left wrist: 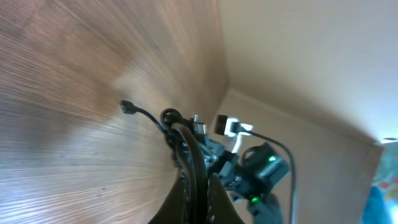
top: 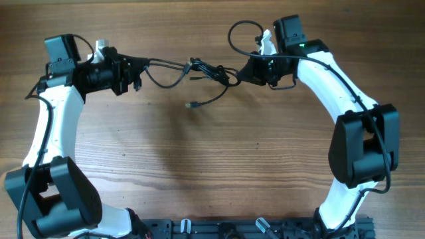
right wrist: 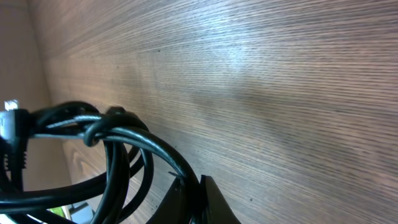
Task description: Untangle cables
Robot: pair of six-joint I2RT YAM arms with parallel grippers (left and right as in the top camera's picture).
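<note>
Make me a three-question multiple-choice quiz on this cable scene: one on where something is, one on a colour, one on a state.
1. Where is the tangle of the cables?
A. Between the left fingers and the right fingers.
B. At the bottom edge of the overhead view.
C. At the left edge of the overhead view.

2. What colour are the cables?
A. Red.
B. Black.
C. White.

3. How are the two sets of fingers?
A. Both open.
B. Only the left shut.
C. Both shut on the cables.

Answers:
1 A: the overhead view shows the tangle strung between them.
2 B: every cord looks black.
3 C: each wrist view shows closed fingers with cable running out of them.
</note>
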